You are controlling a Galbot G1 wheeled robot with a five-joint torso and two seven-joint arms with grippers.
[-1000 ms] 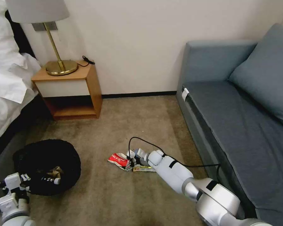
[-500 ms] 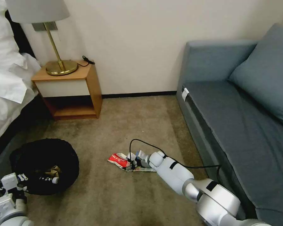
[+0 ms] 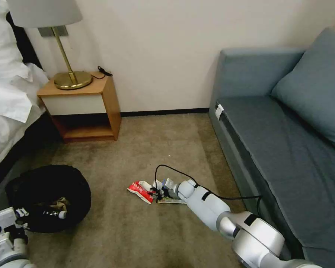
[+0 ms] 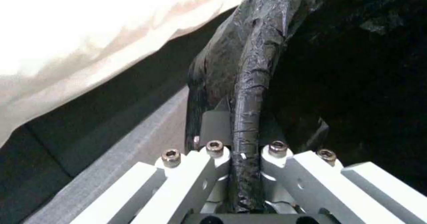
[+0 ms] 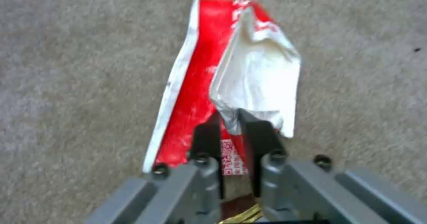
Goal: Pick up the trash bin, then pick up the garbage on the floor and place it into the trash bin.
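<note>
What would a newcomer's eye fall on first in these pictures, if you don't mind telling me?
Probably the red-white snack packet on the carpet mid-floor, pinched at its white crumpled end by the right gripper, with a bar wrapper lying beside it. Next, the trash bin with its black bag, near the bed, its rim clamped by the left gripper, with crumpled brown paper inside.
</note>
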